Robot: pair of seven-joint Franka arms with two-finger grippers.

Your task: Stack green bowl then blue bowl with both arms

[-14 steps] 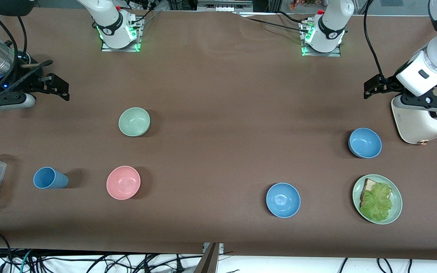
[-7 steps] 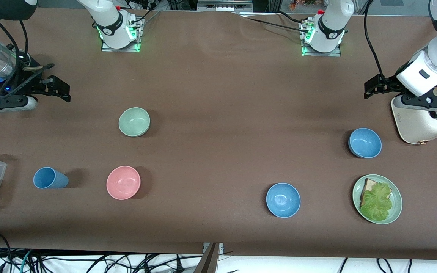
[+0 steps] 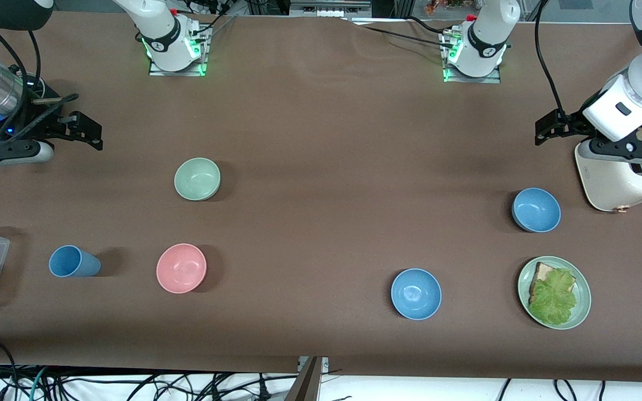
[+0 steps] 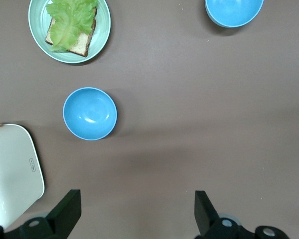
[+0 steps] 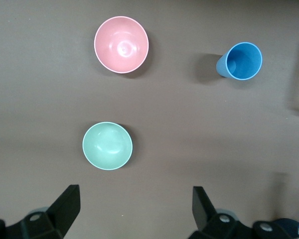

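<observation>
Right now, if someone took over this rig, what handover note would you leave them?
Left gripper: open, empty, in the air beside the white toaster at the left arm's end.
Right gripper: open, empty, over bare table at the right arm's end.
Green bowl: on the table toward the right arm's end, farther from the front camera than the pink bowl.
Two blue bowls: one near the toaster, the other nearer the front camera, beside the plate of bread and lettuce.
Done: nothing; no bowl is gripped or stacked.
Left: pick up and stack the green bowl, then a blue bowl.
</observation>
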